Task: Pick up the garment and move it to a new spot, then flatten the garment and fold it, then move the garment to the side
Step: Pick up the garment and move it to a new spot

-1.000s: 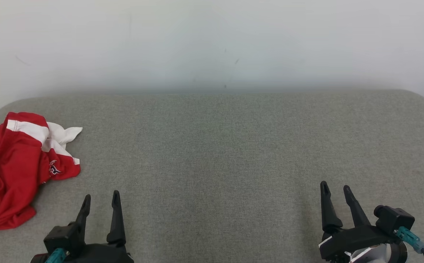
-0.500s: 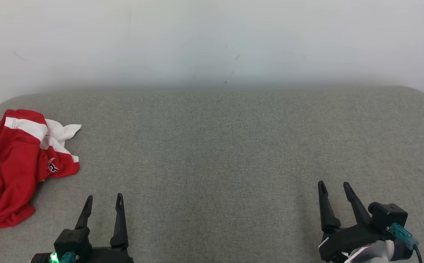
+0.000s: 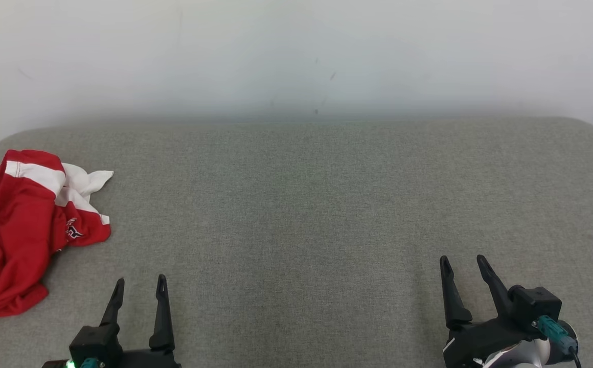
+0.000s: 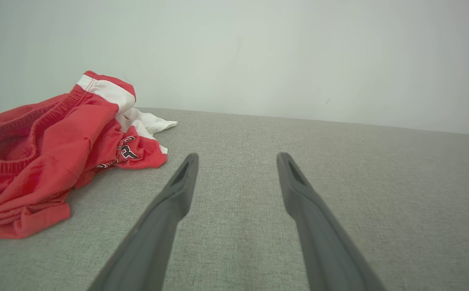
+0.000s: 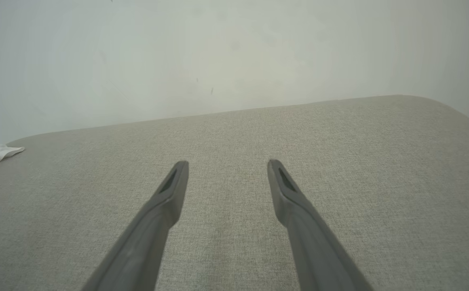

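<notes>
Head view: the red-and-white shorts (image 3: 15, 230) lie crumpled at the left edge of the table (image 3: 296, 204), untouched. The left end effector (image 3: 140, 279) and right end effector (image 3: 462, 258) have only eased back slightly, both still wide open and empty, so pickup hasn't begun

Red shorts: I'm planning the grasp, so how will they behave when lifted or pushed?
Probably floppy: the shorts lie crumpled in soft folds, so they would likely sag from one pinch point. Likely light: the cloth looks thin. Pushed, they may bunch up rather than slide, as the grey cushion looks textured.
</notes>
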You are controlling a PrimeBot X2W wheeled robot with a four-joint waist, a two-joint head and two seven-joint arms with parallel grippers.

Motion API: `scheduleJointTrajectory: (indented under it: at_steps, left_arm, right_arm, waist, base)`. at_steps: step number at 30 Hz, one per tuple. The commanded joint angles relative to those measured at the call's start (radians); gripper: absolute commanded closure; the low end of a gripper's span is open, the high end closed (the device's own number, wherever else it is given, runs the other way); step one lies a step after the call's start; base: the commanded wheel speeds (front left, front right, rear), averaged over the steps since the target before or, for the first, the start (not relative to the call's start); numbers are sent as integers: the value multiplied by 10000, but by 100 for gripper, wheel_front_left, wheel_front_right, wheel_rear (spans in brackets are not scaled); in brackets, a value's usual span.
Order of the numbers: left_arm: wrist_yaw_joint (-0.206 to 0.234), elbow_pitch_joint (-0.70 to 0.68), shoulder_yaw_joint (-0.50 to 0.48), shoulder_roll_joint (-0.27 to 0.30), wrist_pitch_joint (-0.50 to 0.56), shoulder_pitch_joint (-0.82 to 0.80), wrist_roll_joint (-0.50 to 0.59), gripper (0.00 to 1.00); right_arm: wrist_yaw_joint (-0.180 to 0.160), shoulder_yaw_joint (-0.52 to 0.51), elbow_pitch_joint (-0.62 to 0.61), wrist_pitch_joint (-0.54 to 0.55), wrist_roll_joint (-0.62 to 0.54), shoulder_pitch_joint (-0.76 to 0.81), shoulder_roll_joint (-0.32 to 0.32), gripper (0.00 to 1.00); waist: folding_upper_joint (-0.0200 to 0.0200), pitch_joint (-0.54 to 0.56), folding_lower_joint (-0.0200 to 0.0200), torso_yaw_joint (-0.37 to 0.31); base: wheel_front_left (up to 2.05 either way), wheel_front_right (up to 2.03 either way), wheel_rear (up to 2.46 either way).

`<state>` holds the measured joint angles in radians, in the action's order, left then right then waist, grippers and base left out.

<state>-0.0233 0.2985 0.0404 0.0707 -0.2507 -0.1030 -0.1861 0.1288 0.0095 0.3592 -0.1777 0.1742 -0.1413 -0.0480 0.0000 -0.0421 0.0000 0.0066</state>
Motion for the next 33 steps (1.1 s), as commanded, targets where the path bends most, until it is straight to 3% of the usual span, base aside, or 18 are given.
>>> scheduleJointTrajectory:
  at_steps: [1, 19, 33]
  left_arm:
    - [-59, 55, -33, -27, -102, -23, 16, 0]
    - [-216, 308, -180, -164, -153, -75, 138, 0]
    - [-367, 450, -564, -84, -153, 139, 287, 0]
  right_arm:
    - [35, 20, -69, -60, -185, 78, -37, 0]
    - [36, -34, -223, -51, -402, 285, -32, 0]
    - [36, 179, -304, -103, -102, 514, -32, 0]
  waist:
    - [0, -8, 0, 10]
    - [0, 219, 0, 270]
    - [0, 367, 0, 2308]
  base:
    - [0, 0, 0]
    - [0, 0, 0]
    - [0, 0, 0]
